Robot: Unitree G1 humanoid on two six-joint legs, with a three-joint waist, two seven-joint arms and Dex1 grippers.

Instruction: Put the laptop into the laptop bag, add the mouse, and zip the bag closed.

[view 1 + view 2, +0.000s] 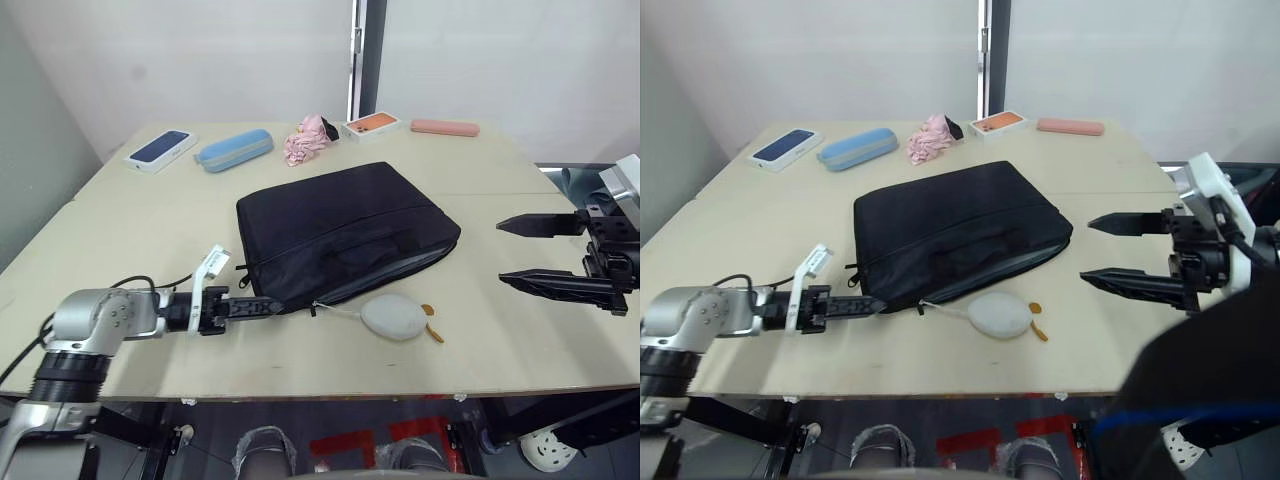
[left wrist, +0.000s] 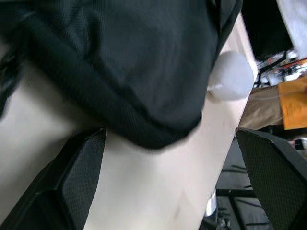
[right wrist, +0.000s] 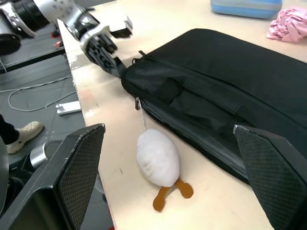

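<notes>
Nearest the camera, at about seven o'clock on the table (image 1: 130, 215), the left gripper (image 1: 268, 306) is laid low with its fingertips at the near corner of the laptop bag (image 1: 340, 225); its fingers are seen spread apart in the wrist view, nothing held between them. Flat at the table's centre lies the black bag. Just beside its near edge, at six o'clock, a puffy white oval thing (image 1: 393, 316) with orange tags is seen. At three o'clock the right gripper (image 1: 518, 252) is held above the table, jaws wide apart and empty. Along the far edge, at twelve o'clock, a blue case (image 1: 233, 150) and pink cloth (image 1: 305, 143) are set.
</notes>
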